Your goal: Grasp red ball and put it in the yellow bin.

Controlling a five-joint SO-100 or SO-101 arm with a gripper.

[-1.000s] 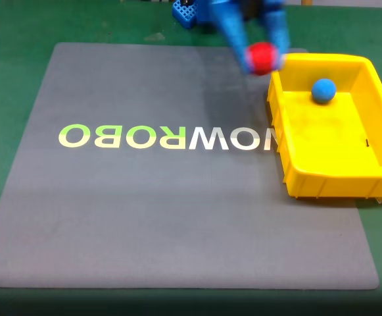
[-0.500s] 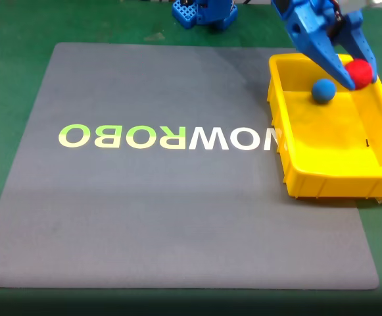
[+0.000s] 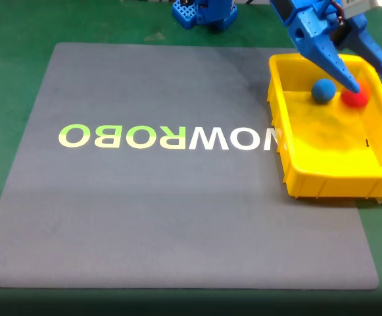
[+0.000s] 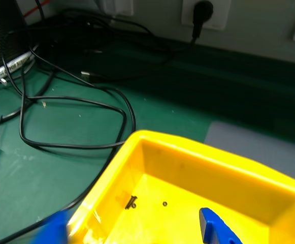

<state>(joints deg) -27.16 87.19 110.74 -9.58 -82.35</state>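
Fixed view: one red ball (image 3: 356, 97) and one blue ball (image 3: 323, 90) lie side by side inside the single yellow bin (image 3: 322, 183), at its far end. The blue pincer (image 3: 373, 78) hangs spread above them, gripping nothing.

In the fixed view the blue gripper (image 3: 369, 80) hangs over the far end of the yellow bin (image 3: 279, 141), its jaws spread apart. The red ball (image 3: 356, 97) lies inside the bin just below the fingertips, free of them, beside a blue ball (image 3: 323, 90). The bin stands at the right edge of a grey mat (image 3: 164, 210) on the green bench (image 3: 6, 79).
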